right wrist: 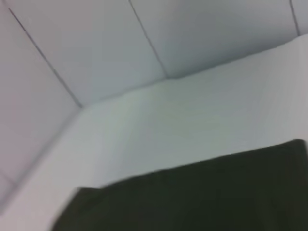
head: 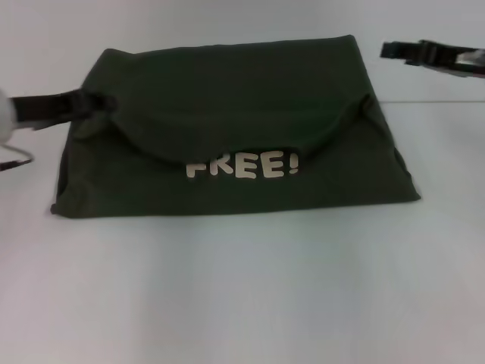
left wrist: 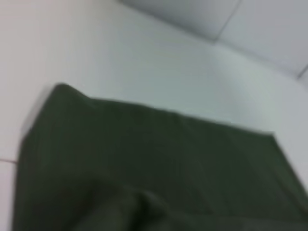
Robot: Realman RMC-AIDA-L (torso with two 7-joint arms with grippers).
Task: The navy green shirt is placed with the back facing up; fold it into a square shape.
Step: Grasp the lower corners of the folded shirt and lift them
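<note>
**A:** Where's your shirt (head: 235,129) at this moment?

**B:** In the head view it fills the middle of the frame, lying flat on the white surface (head: 242,296). You see a folded, roughly four-sided bundle, wider along its lower edge than its upper edge. A rounded flap from the upper part lies over the lower layer, and the cream "FREE!" lettering (head: 242,166) shows just below that flap's curved edge, with the tops of the letters partly covered.

**A:** And your left claw (head: 89,103)?

**B:** It sits at the left edge of the frame, at the shirt's upper left corner, well above the cloth. The fabric looks bunched right at its tip, but whether it's pinching it there I can't tell you for certain. The left wrist view shows only dark green cloth (left wrist: 154,173) against the pale surface (left wrist: 144,57), with a raised fold near the lower edge.

**A:** Your right claw (head: 405,51)?

**B:** Upper right of the frame, apart from the shirt, off its upper right corner. I cannot tell whether it is open wide or narrow. Its wrist view shows the shirt's edge (right wrist: 202,197) across the lower part.
</note>
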